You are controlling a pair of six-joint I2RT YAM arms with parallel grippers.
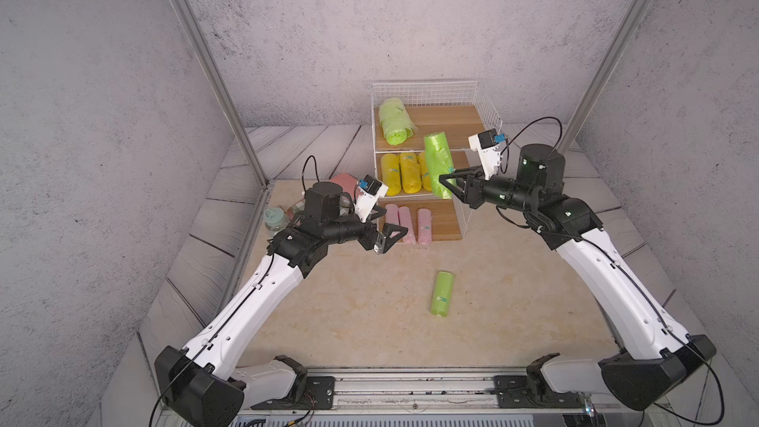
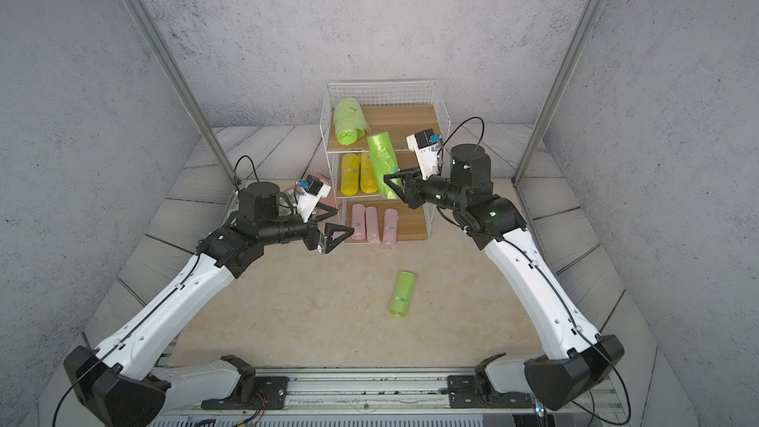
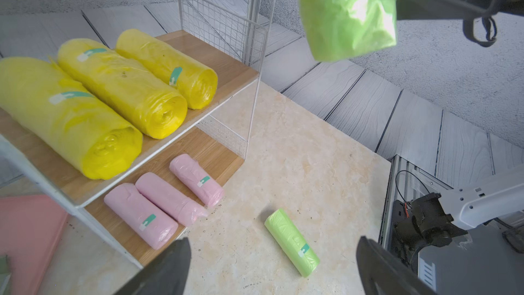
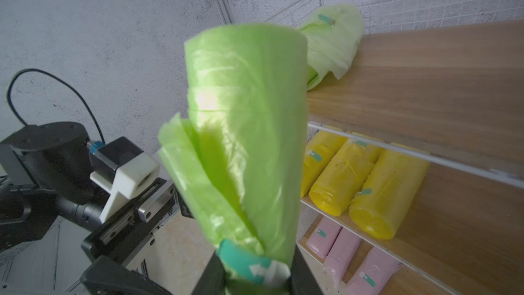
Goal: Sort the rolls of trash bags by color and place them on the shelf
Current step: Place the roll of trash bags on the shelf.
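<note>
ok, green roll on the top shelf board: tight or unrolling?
Partly unrolled: the green roll on the top board has a loose plastic flap spread beside it, clearest in the right wrist view.

Nothing legible for you here: no words, brands or numbers.
All you will find are small teal stickers [image 4: 255,269] with a white arrow-like mark, too small or blurred to show any lettering. One sits at the end of the raised green roll [image 4: 243,137], others on the yellow rolls [image 3: 122,86] and pink rolls [image 3: 167,197], and one on the loose green roll [image 3: 292,242] lying on the table [image 3: 297,151].
</note>
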